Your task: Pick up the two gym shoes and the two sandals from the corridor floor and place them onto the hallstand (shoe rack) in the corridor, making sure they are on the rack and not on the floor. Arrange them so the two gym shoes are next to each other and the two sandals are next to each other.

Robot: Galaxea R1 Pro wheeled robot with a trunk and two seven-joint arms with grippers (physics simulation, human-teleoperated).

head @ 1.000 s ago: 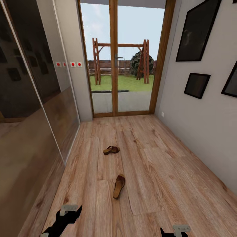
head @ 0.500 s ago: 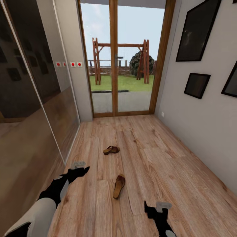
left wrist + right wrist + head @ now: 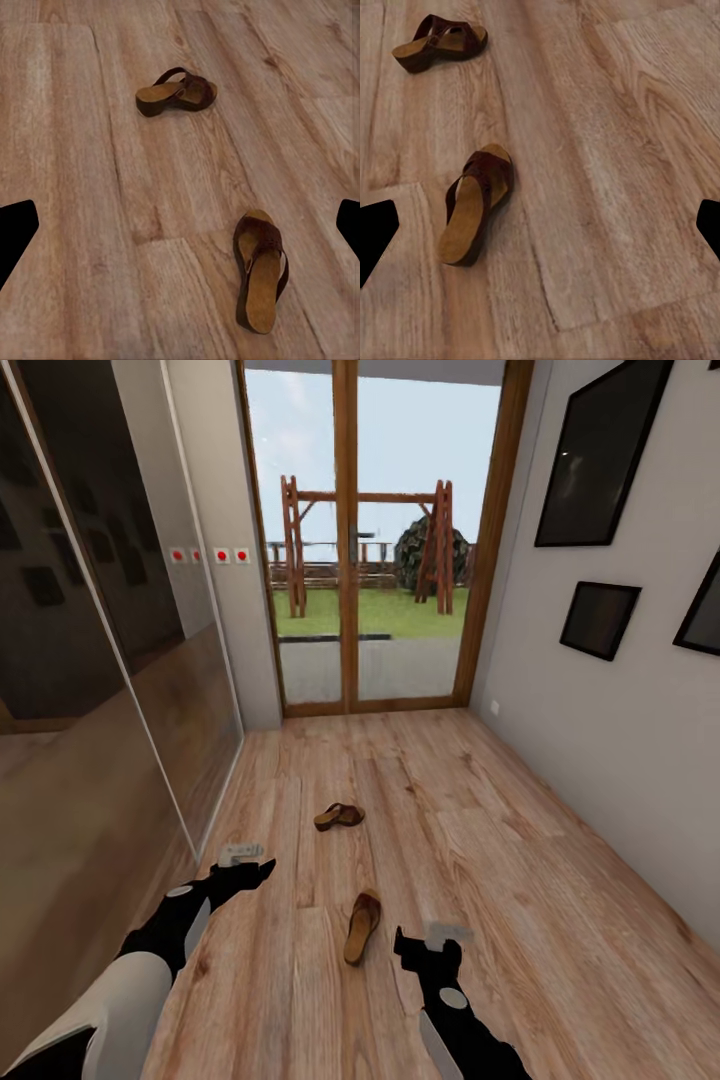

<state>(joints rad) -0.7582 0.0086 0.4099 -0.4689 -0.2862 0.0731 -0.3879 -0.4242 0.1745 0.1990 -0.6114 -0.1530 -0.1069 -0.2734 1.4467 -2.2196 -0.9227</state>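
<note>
Two sandals (image 3: 361, 925) (no legible txt) on floor (image 3: 520, 860)

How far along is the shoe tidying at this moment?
Nothing looks placed yet: both sandals, near and far, lie apart on the corridor floor. In hand: left gripper and right gripper hover open and empty above the floor. Left: all pickups and placements.

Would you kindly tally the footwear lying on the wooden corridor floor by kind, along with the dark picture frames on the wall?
Brown leather sandals with tan footbeds: 2, the nearer one and the farther one, apart on the light brown wood-plank floor.
White gym shoes: 0 in these views.
Dark picture frames on the wall: 3.
Total: 5.
</note>
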